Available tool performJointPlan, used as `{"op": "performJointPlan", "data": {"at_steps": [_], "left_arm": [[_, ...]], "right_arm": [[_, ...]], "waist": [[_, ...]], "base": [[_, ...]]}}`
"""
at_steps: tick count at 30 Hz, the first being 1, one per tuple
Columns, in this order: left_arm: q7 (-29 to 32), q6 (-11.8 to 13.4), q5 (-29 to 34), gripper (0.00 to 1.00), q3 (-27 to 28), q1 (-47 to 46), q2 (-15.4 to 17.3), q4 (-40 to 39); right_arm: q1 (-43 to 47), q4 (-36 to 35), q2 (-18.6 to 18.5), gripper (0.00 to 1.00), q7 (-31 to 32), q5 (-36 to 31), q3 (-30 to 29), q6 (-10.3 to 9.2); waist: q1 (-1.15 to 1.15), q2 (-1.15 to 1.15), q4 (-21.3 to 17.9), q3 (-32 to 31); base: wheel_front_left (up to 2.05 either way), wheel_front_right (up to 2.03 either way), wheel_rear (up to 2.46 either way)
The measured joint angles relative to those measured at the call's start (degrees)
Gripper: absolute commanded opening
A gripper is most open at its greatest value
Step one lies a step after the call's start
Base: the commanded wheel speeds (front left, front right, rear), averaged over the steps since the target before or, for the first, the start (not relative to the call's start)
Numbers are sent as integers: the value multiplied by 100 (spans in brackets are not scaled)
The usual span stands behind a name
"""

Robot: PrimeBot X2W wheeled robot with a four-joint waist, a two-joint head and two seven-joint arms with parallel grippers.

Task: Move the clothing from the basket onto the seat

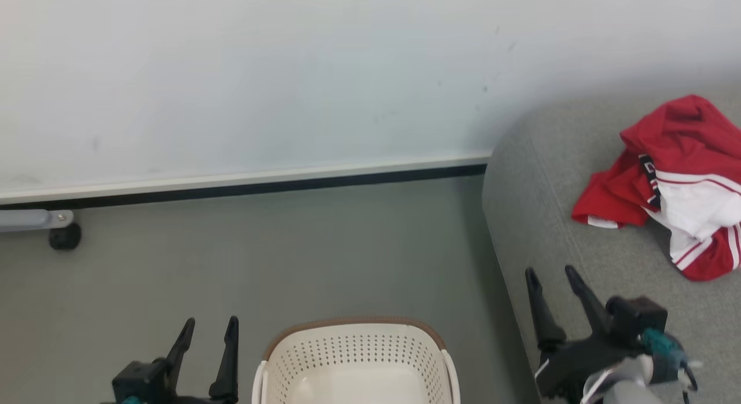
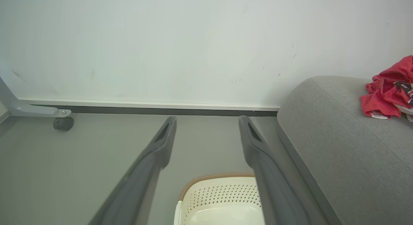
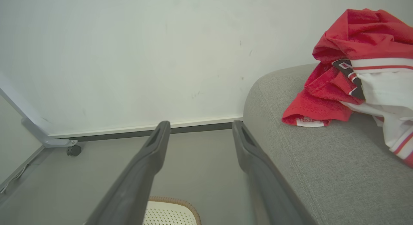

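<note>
Looks nearly finished: crumpled red-and-white sports clothing (image 1: pixel 666 190) at two o'clock on large grey woven-fabric sofa (image 1: pixel 556 219); cream perforated plastic basket (image 1: pixel 356 357) at six o'clock, visible floor bare. Spread and empty: left gripper (image 1: pixel 211 321), right gripper (image 1: pixel 550 270). Next: checking basket's hidden near end.

- Looks like a mock living-room corner set up in a lab or test room.
- Home side: grey woven-fabric sofa (image 1: pixel 550 219), with a cream perforated laundry basket (image 1: pixel 353 321) on the floor beside it. Red-and-white sports clothing (image 1: pixel 671 138) is heaped on the sofa.
- Lab side: bare white wall panel (image 1: pixel 289 74), lightly scuffed, with a dark strip under its lower edge.
- Grey metal leg (image 1: pixel 35 219) on a black caster (image 1: pixel 65 237) at the panel's foot, so it's probably a rolling partition.
- Plain smooth grey floor (image 1: pixel 289 253).
</note>
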Motion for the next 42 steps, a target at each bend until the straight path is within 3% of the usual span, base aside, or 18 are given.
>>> {"op": "performJointPlan", "data": {"at_steps": [8,18,41,42], "left_arm": [[0,47,210,100,411,647,-7,-261],[0,49,412,100,800,1049,-56,-555],[-1,51,1002,100,1222,1191,-189,-884],[-1,51,1009,0,1234,1193,-189,-894]], "right_arm": [[825,-670,126,100,0,-349,-140,-51],[1546,-1205,124,100,0,-824,-740,-52],[1969,-2004,328,100,-1,-1560,-1529,-67],[1973,-2028,330,0,0,-1583,-1556,-67]], "waist": [[0,0,199,-325],[1,0,88,-418],[1,1,10,-418],[1,1,10,-414]], "base": [[0,0,0],[0,0,0],[0,0,0],[0,0,0]]}}
